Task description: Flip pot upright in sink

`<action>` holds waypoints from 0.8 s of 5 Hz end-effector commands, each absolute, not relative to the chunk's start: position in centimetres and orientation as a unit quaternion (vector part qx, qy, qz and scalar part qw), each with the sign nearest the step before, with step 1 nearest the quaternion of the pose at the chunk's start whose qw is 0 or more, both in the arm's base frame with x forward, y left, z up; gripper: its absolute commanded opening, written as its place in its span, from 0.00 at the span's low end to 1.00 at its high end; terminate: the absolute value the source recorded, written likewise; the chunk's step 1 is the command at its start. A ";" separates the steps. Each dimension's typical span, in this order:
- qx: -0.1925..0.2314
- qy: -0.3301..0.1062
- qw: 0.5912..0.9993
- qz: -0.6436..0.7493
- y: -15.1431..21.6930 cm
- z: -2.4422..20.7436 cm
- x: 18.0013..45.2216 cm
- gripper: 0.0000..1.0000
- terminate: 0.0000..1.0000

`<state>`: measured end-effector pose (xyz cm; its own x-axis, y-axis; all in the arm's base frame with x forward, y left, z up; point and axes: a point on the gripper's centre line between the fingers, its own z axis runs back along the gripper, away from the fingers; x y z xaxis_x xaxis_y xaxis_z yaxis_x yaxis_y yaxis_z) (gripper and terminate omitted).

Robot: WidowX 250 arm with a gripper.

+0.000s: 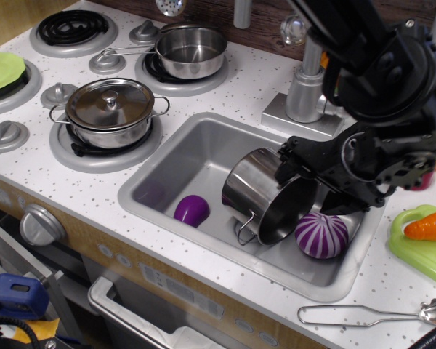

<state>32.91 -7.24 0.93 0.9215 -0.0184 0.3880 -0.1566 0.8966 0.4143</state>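
The shiny steel pot (pixel 258 190) lies on its side in the grey sink (pixel 196 156). Its mouth faces the front right, and one wire loop handle hangs at its lower edge. My black gripper (pixel 309 182) is at the pot's upper far rim. One finger (pixel 287 161) rests against the outside of the pot's wall, and the other sits behind the rim to the right. The jaws look open and apart, not clamped on the rim. The bulky arm hides the sink's far right corner.
A purple eggplant piece (pixel 192 210) and a purple-white striped vegetable (pixel 321 235) lie in the sink beside the pot. A lidded pot (pixel 110 109) and a saucepan (pixel 190 49) stand on the stove at left. The faucet (pixel 305 87) is behind the sink; a carrot (pixel 429 225) is at right.
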 end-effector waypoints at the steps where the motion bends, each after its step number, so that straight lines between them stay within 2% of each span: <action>1: 0.228 -0.224 0.947 0.039 -6.5 1.3 33.5 1.00 0.00; 3: 0.238 -0.232 0.943 0.023 -5.3 1.0 34.0 1.00 0.00; 4: 0.235 -0.233 0.943 0.018 -4.2 0.6 34.0 0.00 0.00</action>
<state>33.53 -3.83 0.10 0.9018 -0.1077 0.4185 -0.1181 0.8702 0.4784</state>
